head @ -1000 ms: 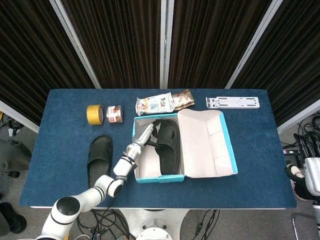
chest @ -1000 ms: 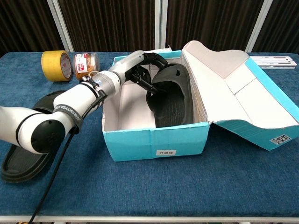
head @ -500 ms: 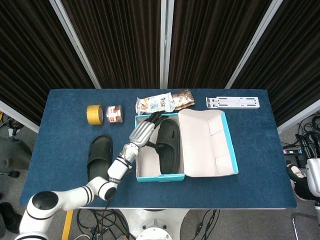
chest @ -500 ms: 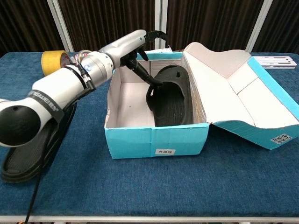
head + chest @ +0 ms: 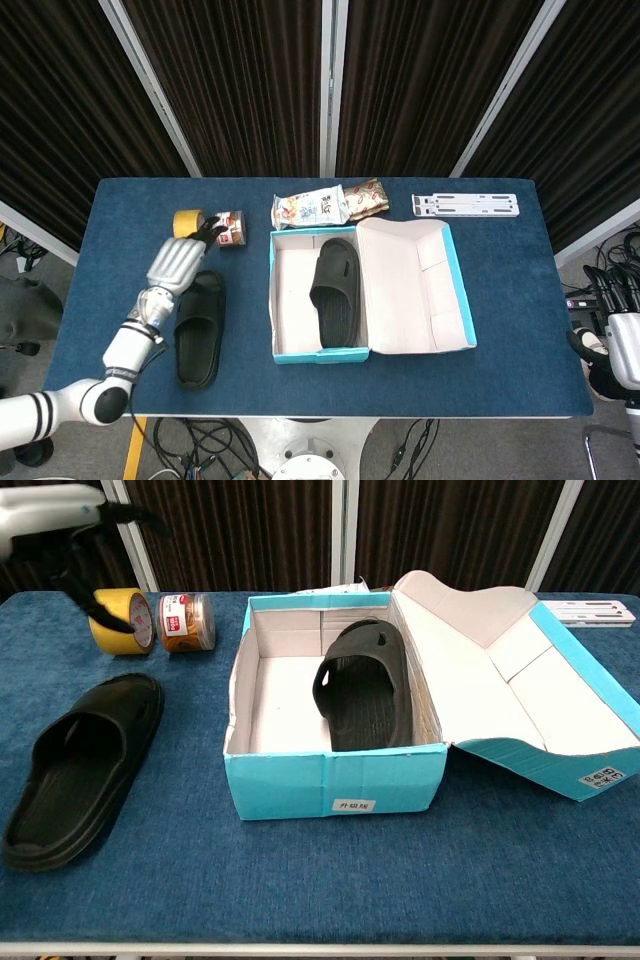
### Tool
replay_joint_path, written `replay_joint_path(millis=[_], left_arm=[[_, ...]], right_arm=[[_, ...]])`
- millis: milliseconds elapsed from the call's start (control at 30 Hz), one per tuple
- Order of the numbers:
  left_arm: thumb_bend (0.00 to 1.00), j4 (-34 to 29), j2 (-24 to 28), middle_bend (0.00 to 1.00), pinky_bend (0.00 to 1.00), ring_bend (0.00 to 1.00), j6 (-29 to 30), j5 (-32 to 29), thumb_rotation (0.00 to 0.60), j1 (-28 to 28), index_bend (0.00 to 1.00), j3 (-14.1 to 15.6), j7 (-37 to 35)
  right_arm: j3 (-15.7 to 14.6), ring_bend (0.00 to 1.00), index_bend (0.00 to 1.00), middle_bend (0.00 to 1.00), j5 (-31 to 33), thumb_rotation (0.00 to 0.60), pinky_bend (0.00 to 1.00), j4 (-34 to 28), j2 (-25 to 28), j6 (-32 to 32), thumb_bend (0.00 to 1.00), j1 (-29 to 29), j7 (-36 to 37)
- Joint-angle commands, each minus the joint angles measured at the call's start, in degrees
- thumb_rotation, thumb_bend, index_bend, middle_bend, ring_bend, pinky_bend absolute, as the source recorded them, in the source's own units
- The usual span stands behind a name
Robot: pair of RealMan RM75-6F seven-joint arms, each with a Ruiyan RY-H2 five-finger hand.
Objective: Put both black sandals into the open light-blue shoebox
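Observation:
One black sandal [image 5: 334, 288] [image 5: 365, 686] lies inside the open light-blue shoebox [image 5: 290, 349] [image 5: 336, 785], against its right wall. The other black sandal [image 5: 199, 328] [image 5: 80, 765] lies flat on the blue table to the left of the box. My left hand [image 5: 180, 260] [image 5: 75, 520] hovers above that sandal's far end, fingers spread and holding nothing. My right hand [image 5: 622, 350] shows only at the head view's right edge, off the table; its fingers cannot be made out.
A yellow tape roll [image 5: 188, 228] [image 5: 120, 621] and a small jar [image 5: 230, 228] [image 5: 187, 622] stand at the back left. Snack packets [image 5: 326, 205] lie behind the box. A white rack [image 5: 467, 205] is at the back right. The box lid [image 5: 520, 695] lies open to the right.
My left hand has pulled out of the shoebox and swung left and up, now over the sandal on the table. The sandal in the box stays put.

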Motion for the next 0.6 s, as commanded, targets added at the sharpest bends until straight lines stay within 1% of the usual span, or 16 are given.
replay_joint_path(millis=[33,133,233,400,600], left_arm=[[0.0,-2.1,3.5,0.06,0.61,0.44,-4.1,-6.6,0.6,1.6,0.14,4.1,2.4],[0.0,-1.1,3.6,0.06,0.63,0.46,-7.9,-10.4,0.6,0.6,0.14,5.8,2.7],[0.0,0.5,2.6,0.06,0.65,0.46,-9.7,-13.6,0.6,-0.3,0.13,6.7,2.7],[0.0,3.4,0.3,0.06,0.66,0.47,-11.2,-17.3,0.6,-1.8,0.13,7.6,2.7],[0.0,5.0,-0.8,0.08,0.67,0.5,-14.5,-20.3,0.6,-3.8,0.13,8.2,1.9]], right_arm=[[0.0,0.02,0.01,0.13,-0.2,0.6,0.1,0.1,-0.2,-0.1,0.11,0.2,0.0],[-0.1,0.02,0.01,0.13,-0.1,0.6,0.1,0.1,-0.3,-0.5,0.11,0.3,0.0],[-0.1,0.02,0.01,0.13,0.0,0.6,0.1,0.0,-0.3,-0.6,0.11,0.4,-0.1],[-0.1,0.02,0.01,0.13,0.1,0.6,0.1,-0.1,-0.3,-0.6,0.11,0.4,-0.2],[-0.2,0.02,0.01,0.13,0.2,0.6,0.1,0.0,-0.5,-0.8,0.11,0.5,-0.3]])
